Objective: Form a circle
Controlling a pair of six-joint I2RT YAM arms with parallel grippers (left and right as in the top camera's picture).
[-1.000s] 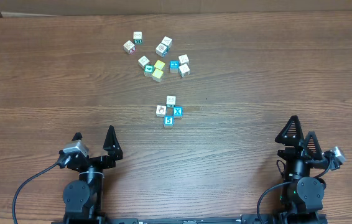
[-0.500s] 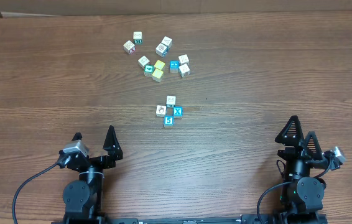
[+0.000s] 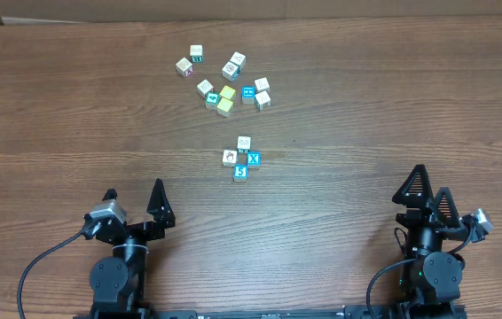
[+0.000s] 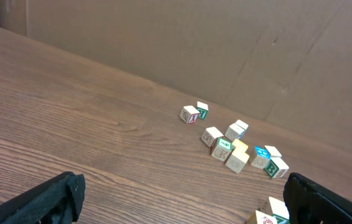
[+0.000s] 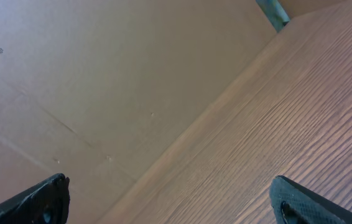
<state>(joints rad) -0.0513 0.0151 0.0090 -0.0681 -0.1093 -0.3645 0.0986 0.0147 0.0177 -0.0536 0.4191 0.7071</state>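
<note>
The circle (image 3: 242, 157), 4 small cubes packed tight, sits in the middle of the surface (image 3: 74, 106), with the loose scatter (image 3: 226, 81) at 12 o'clock from it. The left claw (image 3: 133, 190), about 8 o'clock, and the right claw (image 3: 430, 181), about 3 o'clock, both gape wide and hold nothing. The cubes look light, rigid and likely to slide, so pinch each across 2 opposite flat faces.

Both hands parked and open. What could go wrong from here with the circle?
The circle is four cubes packed tight, so a wide-open left hand reaching in could knock them apart. The right hand sees no cubes in its wrist view, so its approach would rely on the overhead view.
</note>
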